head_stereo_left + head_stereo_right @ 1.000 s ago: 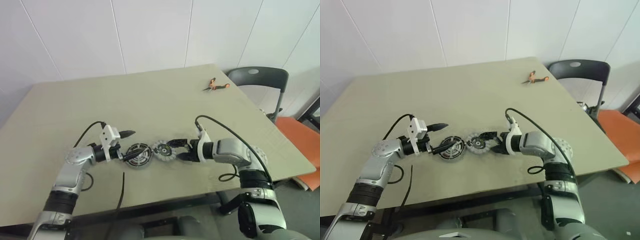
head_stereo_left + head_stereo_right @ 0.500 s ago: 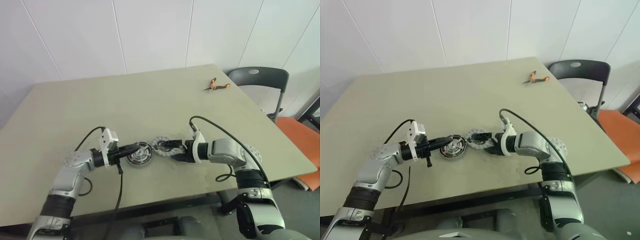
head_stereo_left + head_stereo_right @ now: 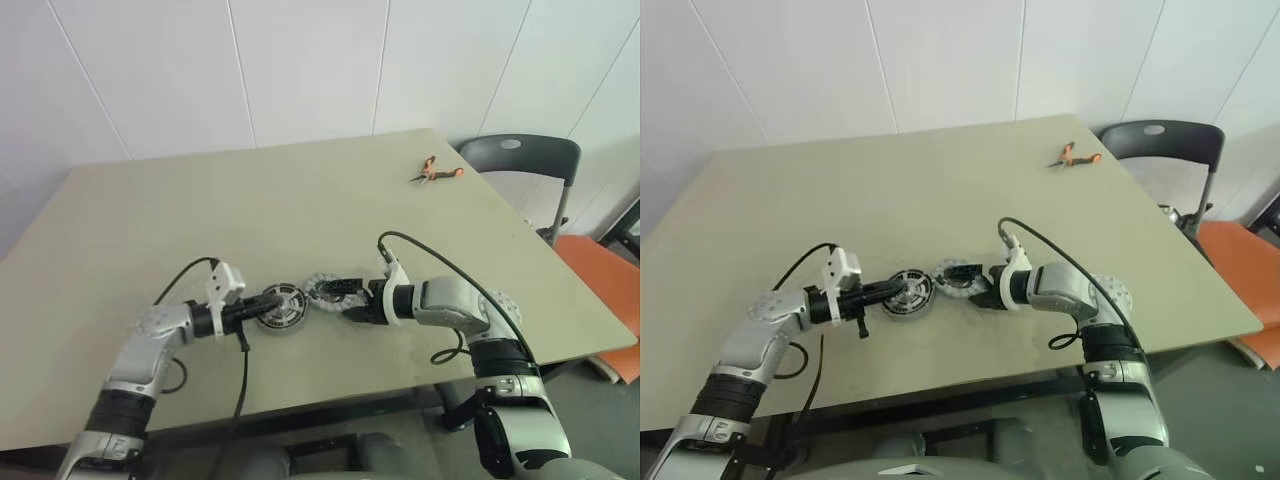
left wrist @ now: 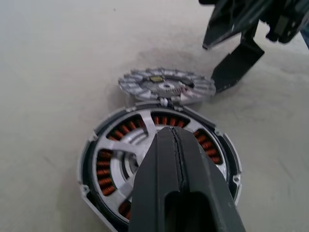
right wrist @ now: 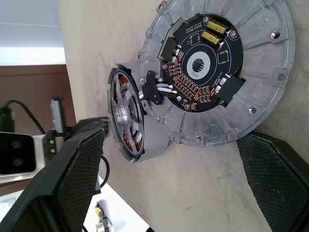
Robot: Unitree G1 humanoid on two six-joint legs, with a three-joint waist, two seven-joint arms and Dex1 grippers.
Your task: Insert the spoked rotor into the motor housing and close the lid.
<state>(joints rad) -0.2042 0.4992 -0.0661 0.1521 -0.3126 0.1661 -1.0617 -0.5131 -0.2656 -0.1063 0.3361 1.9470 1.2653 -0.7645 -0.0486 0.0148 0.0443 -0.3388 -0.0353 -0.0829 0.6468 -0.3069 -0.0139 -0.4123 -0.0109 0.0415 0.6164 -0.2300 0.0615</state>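
The motor housing (image 4: 159, 164) lies on the table (image 3: 300, 200), copper windings showing between silver spokes. The spoked rotor (image 4: 118, 152) sits in it, its black ring around the rim. My left gripper (image 4: 174, 133) is shut with nothing between its fingers, and its tip hangs over the housing's centre, hiding the hub. The lid (image 5: 217, 63) lies just beyond, circuit-board face up, joined to the housing (image 5: 128, 113) by short wires. My right gripper (image 3: 335, 294) is open, one finger (image 5: 72, 183) on each side of the lid (image 3: 322, 292).
Orange-handled pliers (image 3: 437, 171) lie near the table's far right corner. A grey chair (image 3: 520, 160) and an orange seat (image 3: 600, 280) stand off the right edge. Black cables trail from both wrists, one over the near edge (image 3: 240, 380).
My left gripper has shut and sunk slightly, its tip now over the housing's centre. The right gripper stays open around the lid.
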